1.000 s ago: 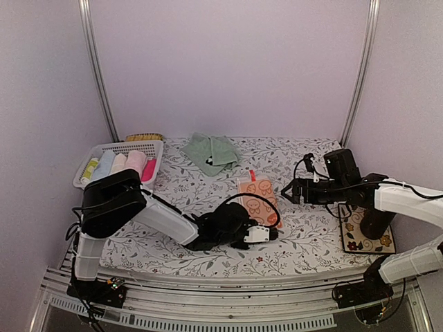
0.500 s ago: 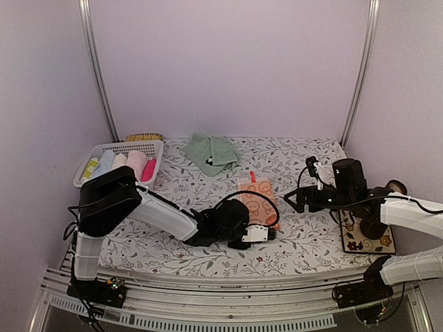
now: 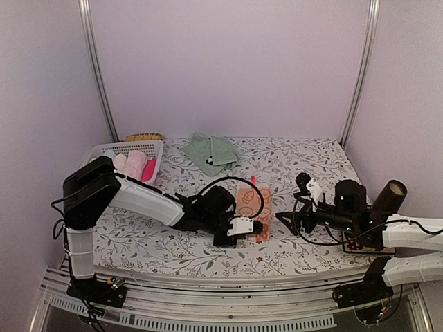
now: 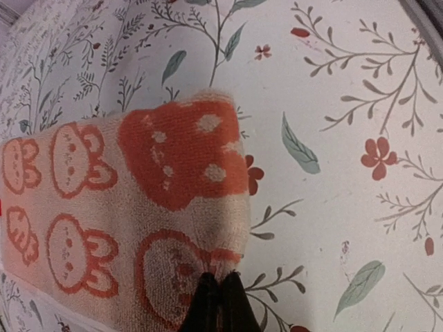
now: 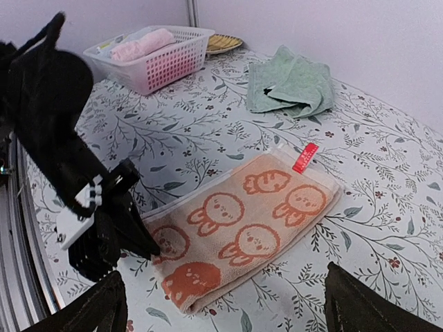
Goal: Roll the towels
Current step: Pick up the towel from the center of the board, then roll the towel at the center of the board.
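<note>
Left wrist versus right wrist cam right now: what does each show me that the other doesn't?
Only left wrist: a close look at the left fingers, closed together on the edge of the orange towel.
Only right wrist: the whole towel with its red tag, the green towel, the white basket, and the right fingers spread wide, holding nothing.
Both: the orange towel lying flat on the floral table cover, not yet rolled.

Left arm (image 3: 149,202), right arm (image 3: 415,228): white shells, black joints, black wrists.
</note>
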`<control>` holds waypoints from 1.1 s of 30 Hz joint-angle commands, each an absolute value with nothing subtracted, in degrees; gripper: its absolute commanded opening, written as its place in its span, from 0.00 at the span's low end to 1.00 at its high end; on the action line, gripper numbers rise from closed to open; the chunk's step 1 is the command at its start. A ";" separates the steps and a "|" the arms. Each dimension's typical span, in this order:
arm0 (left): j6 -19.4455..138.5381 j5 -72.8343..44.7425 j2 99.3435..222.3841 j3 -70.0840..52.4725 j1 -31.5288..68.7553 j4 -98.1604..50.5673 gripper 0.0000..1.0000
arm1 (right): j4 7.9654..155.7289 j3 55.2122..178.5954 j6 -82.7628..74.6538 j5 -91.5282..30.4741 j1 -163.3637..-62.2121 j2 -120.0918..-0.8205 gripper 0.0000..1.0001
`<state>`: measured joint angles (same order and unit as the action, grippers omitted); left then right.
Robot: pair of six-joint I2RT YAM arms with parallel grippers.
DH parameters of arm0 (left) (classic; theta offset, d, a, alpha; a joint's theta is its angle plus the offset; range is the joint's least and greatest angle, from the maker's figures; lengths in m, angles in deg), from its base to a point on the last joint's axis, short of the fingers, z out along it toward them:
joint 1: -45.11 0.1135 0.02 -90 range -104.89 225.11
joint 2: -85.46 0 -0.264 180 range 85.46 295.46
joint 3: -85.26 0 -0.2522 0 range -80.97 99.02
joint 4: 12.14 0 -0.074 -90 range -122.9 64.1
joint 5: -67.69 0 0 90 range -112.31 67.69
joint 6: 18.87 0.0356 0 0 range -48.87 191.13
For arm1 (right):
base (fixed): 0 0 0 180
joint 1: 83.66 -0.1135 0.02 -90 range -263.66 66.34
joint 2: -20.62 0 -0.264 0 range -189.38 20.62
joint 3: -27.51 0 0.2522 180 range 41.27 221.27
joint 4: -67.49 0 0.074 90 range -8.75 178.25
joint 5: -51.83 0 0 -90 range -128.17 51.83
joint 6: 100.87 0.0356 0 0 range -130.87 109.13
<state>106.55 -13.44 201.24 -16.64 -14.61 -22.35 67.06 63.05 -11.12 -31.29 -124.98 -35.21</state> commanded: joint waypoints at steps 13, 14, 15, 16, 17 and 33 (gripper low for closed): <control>103.55 4.37 199.96 -10.33 -6.80 -36.88 0.00 | 64.33 64.93 -37.49 -42.96 -143.57 -49.56 0.97; 103.56 4.79 200.06 -10.03 -6.63 -37.45 0.00 | 64.29 65.44 -39.19 -44.95 -145.17 -51.39 0.97; 103.56 5.21 200.22 -9.78 -6.45 -37.80 0.00 | 64.22 65.90 -40.66 -46.56 -146.64 -53.10 0.97; 103.56 5.48 200.36 -9.60 -6.37 -37.99 0.00 | 64.09 66.41 -41.65 -48.37 -147.68 -54.93 0.97; 103.62 5.81 200.51 -9.41 -6.21 -38.25 0.00 | 63.73 67.19 -42.98 -50.11 -148.51 -56.58 0.97; 104.54 9.42 203.05 -6.39 -4.77 -42.47 0.00 | 53.42 68.75 -52.64 -61.48 -149.81 -69.99 0.69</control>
<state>104.08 7.74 201.90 -7.13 -5.48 -40.97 56.91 67.68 -50.57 -58.18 -149.66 -67.12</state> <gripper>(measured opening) 0.019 0.769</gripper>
